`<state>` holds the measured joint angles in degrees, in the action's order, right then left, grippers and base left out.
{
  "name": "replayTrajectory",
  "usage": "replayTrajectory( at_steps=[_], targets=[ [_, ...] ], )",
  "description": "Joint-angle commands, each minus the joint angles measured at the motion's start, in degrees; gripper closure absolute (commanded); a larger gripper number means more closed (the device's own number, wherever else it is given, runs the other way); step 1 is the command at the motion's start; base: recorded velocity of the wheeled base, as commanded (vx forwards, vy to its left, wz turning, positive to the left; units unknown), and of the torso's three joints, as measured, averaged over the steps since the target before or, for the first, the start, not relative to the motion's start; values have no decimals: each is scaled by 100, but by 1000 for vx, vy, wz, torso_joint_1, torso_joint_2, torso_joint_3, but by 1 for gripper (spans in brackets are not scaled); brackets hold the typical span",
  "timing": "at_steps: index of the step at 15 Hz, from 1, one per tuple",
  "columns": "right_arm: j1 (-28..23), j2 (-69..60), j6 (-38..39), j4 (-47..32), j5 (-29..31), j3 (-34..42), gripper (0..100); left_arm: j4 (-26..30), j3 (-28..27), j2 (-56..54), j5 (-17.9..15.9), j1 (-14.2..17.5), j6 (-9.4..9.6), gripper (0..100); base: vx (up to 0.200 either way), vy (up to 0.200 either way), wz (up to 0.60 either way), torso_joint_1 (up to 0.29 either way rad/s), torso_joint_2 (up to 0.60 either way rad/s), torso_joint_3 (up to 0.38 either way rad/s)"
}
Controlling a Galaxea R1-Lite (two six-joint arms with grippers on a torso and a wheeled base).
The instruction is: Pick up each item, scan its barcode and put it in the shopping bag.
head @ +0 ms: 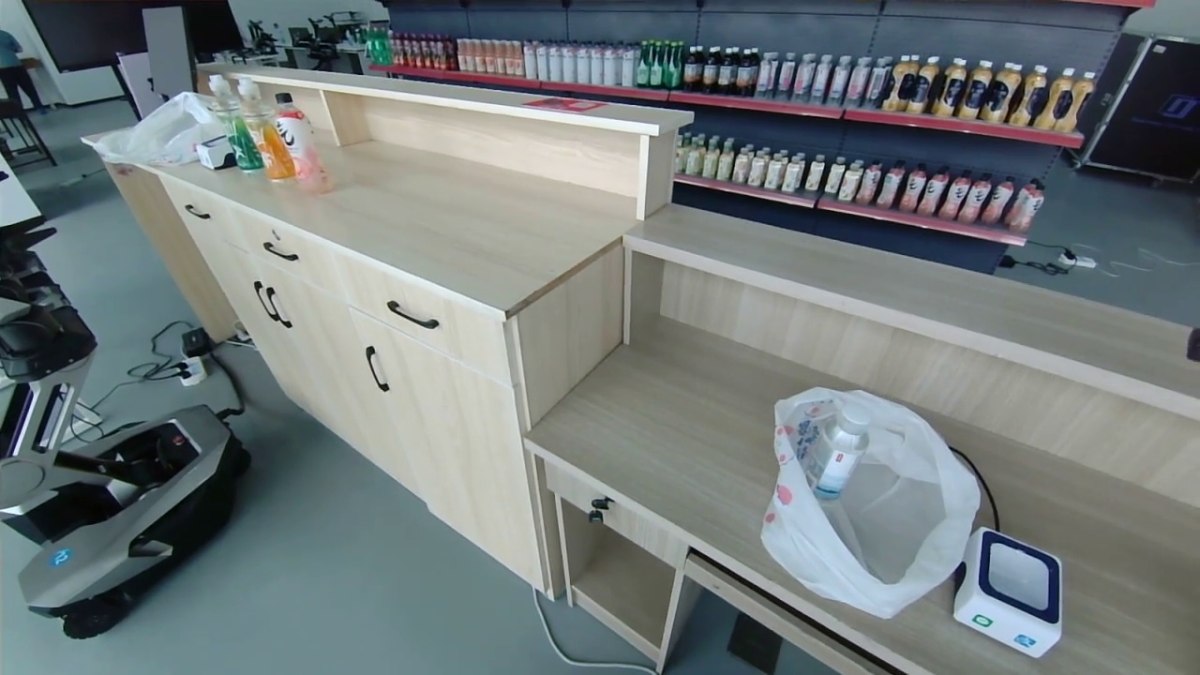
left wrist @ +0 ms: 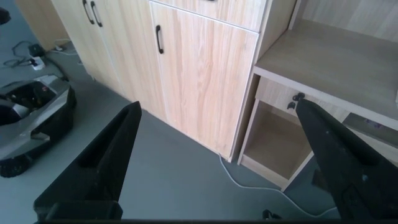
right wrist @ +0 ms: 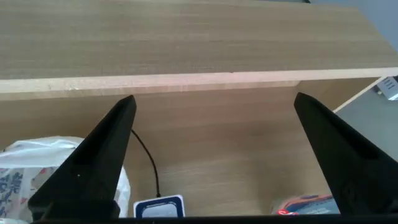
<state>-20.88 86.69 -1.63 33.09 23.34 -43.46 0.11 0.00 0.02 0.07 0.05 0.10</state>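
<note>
A white plastic shopping bag (head: 872, 506) lies open on the low wooden desk (head: 684, 422), with a clear bottle (head: 837, 452) standing inside it. A white barcode scanner (head: 1011, 589) sits just right of the bag, also seen as the scanner (right wrist: 159, 208) below my right gripper (right wrist: 214, 134), which is open and empty above the desk's back shelf. Three bottles (head: 270, 131) stand at the far end of the tall counter (head: 422, 216), beside another white bag (head: 159, 131). My left gripper (left wrist: 217, 152) hangs open and empty over the grey floor, in front of the cabinet doors.
Shelves of bottled drinks (head: 844, 122) line the back wall. A cable (head: 975, 478) runs from the scanner behind the bag. A red, white and blue package lies on the desk well to the right of the scanner. Power strips and cables (head: 178, 366) lie on the floor left of the counter.
</note>
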Motion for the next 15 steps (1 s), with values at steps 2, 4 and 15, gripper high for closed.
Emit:
replayTrajectory(
  at_steps=[2,4,15],
  targets=[
    [-118,191,23,198,144,470,0,-2,0,-2,1,4,-1,0,0,0,0,0,0,0],
    [-135,112,-276,233,144,488,0,-2,0,-2,1,4,-1,0,0,0,-300,4,1,-1],
    [-751,1008,1069,-962,162,-488,0,-2,0,-2,1,4,-1,0,0,0,-600,3,1,2]
  ],
)
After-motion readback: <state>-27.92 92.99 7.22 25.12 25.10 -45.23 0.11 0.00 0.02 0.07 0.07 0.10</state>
